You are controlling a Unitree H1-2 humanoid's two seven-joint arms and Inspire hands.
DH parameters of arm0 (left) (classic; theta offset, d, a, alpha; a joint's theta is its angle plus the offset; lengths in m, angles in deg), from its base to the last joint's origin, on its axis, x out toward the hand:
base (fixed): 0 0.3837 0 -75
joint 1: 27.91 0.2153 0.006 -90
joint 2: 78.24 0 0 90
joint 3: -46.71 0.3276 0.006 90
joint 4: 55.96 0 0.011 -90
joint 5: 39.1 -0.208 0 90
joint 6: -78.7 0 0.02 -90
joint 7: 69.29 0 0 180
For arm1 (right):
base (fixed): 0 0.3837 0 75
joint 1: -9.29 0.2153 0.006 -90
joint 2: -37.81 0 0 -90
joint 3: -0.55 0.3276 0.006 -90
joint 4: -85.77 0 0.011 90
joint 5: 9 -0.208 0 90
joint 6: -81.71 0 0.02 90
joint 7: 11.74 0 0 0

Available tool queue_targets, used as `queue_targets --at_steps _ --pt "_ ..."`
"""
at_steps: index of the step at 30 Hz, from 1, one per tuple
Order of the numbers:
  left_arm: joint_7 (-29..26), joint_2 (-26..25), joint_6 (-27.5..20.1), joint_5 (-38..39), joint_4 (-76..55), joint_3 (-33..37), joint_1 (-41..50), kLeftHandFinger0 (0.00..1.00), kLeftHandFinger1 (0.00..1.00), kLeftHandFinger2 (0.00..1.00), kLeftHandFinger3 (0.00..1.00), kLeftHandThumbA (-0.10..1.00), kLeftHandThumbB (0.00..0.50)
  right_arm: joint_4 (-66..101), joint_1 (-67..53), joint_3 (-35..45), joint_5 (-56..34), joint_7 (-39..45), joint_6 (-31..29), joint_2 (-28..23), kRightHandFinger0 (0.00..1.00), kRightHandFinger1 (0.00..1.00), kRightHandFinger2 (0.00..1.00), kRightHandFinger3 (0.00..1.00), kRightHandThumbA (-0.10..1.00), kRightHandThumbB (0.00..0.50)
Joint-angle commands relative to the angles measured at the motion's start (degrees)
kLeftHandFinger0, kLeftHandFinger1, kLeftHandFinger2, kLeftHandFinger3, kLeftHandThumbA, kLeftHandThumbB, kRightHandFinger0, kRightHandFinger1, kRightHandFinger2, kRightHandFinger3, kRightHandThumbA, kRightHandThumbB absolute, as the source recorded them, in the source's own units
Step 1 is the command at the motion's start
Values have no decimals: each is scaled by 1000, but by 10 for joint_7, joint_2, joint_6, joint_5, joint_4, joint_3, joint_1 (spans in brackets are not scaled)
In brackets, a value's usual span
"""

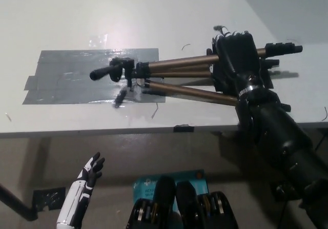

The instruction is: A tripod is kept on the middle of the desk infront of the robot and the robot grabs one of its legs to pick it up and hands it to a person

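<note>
Head view: the right hand (236,60) is seen closed around the legs of the tripod (174,64), which is laid across the desk (77,14) with its head over the tape (66,80). The left hand (89,173) is held open below the desk's edge.

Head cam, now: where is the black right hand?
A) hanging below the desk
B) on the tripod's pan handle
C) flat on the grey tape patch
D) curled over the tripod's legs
D: the right hand is curled over the legs of the tripod, toward their foot end; the left hand hangs open below the desk.
</note>
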Motion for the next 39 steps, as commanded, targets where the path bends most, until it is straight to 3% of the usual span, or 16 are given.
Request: queue_targets --at_steps 1,3,5,6,9,13,15,17,21,22,23,27,30,32,36,39 --pt "15 -23 -23 0 -20 0 -14 1000 1000 1000 1000 1000 152 173 76 43 -21 -114 -86 -14 0 382 782 911 -100 169" --pt "17 -24 -27 -1 -18 3 -17 1000 1000 1000 1000 1000 153 220 71 53 -27 -84 -89 -25 0 404 813 1000 -100 193" --pt "17 -23 -27 0 -18 3 -18 1000 1000 1000 1000 1000 154 235 71 56 -29 -70 -87 -28 15 472 821 1000 -100 168" --pt "17 -24 -27 0 -18 3 -19 1000 1000 1000 1000 1000 151 248 74 58 -30 -58 -85 -30 1 439 787 1000 -100 174" --pt "17 -26 -20 0 -20 2 -21 1000 1000 1000 1000 1000 164 265 92 67 -34 -26 -72 -30 0 368 782 949 -100 184" --pt "17 -29 -27 -6 -19 4 -23 1000 1000 1000 1000 1000 146 252 102 67 -40 8 -84 -33 0 393 882 927 -100 178" --pt "17 -29 -26 -5 -20 4 -23 1000 1000 1000 1000 1000 153 227 110 61 -34 3 -94 -33 0 389 882 864 -100 162" --pt "19 -29 -23 -1 -23 3 -23 1000 1000 1000 1000 1000 159 206 116 55 -29 4 -96 -32 0 426 876 902 -100 155" --pt "17 -28 -21 -4 -25 3 -20 1000 1000 1000 1000 1000 154 137 132 41 -19 -31 -120 -27 0 357 790 774 -100 248" --pt "17 -27 -19 -4 -26 3 -19 1000 1000 1000 1000 1000 149 134 133 40 -18 -33 -122 -27 0 349 732 696 -100 315" --pt "18 -27 -16 -4 -29 4 -18 1000 1000 1000 1000 1000 153 103 139 36 -13 -37 -113 -22 0 323 732 680 -100 265" --pt "14 -24 -1 -8 -39 3 -10 1000 1000 1000 1000 1000 174 22 157 32 -24 -48 -123 -6 0 376 817 741 -100 239" --pt "14 -21 6 -7 -43 3 -9 1000 1000 1000 1000 984 189 -25 165 30 -29 -54 -129 7 0 384 810 781 -100 267" --pt "15 -22 5 -12 -46 6 -6 1000 1000 1000 1000 975 189 -43 166 30 -31 -62 -135 12 0 325 722 683 -100 242" --pt "14 -23 0 -11 -48 7 15 1000 1000 1000 1000 947 179 -61 156 24 -30 -65 -135 23 0 179 577 359 -100 205" --pt "17 -20 3 2 -48 5 22 1000 1000 1000 1000 914 163 -86 161 15 -23 -64 -132 24 0 212 634 313 -100 177"
